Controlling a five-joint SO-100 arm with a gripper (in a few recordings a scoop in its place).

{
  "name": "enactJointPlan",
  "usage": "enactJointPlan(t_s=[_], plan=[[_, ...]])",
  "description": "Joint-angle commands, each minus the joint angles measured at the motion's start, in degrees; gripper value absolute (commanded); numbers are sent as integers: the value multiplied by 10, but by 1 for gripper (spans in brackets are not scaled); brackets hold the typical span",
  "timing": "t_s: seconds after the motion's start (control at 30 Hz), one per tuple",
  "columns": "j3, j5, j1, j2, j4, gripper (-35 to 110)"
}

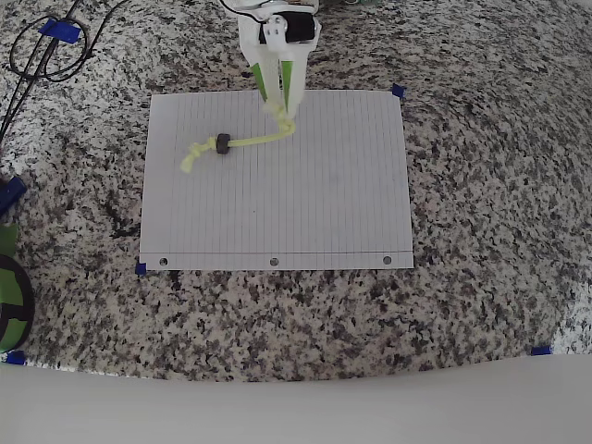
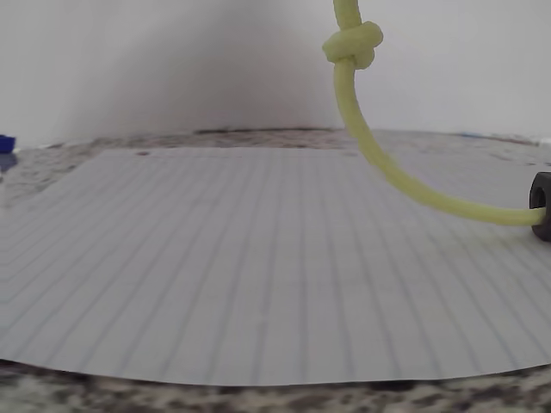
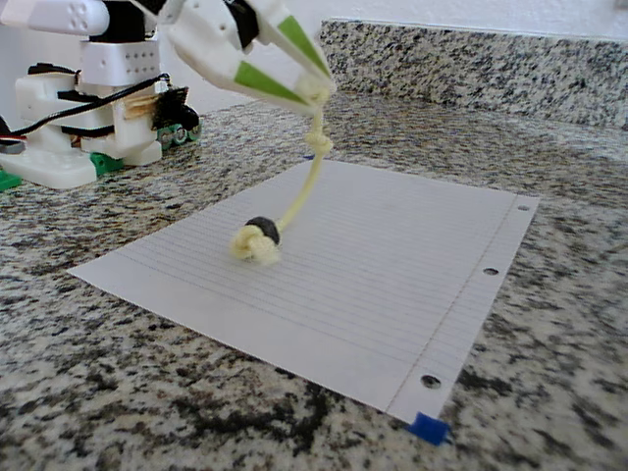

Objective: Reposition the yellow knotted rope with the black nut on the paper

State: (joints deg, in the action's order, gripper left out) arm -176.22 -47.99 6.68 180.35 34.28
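Note:
The yellow knotted rope (image 1: 250, 141) hangs by one end from my white-and-green gripper (image 1: 282, 106), which is shut on it above the paper's far edge. In the fixed view the gripper (image 3: 316, 96) holds the rope (image 3: 302, 191) up, and its lower end rests on the paper (image 3: 373, 265) in a knotted bundle. The black nut (image 1: 222, 143) sits on the rope near that resting end, touching the paper (image 1: 277, 203). The wrist view has the rope (image 2: 370, 146) curving down from a knot to the nut (image 2: 541, 205) at the right edge.
The paper lies on a speckled granite counter (image 1: 481, 185), with blue tape (image 1: 398, 91) at its corners. Black cables (image 1: 46, 46) lie at the far left in the overhead view. The arm's white base (image 3: 88, 118) stands behind the paper in the fixed view.

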Motion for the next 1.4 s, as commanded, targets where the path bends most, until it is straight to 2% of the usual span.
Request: enactJointPlan(t_s=[0.0,0.27,0.4,0.47,0.6,0.7,0.93,1.27,1.37], plan=[[4,9,24,-2,-2,0],[-7,11,55,-1,-2,0],[-8,11,60,-3,-13,22],[-8,11,61,-3,-16,40],[-10,3,62,-3,-14,55],[-11,3,67,1,-14,59],[-11,8,70,8,-18,55],[-11,3,-16,0,-11,47],[-10,3,-45,-4,-19,37]])
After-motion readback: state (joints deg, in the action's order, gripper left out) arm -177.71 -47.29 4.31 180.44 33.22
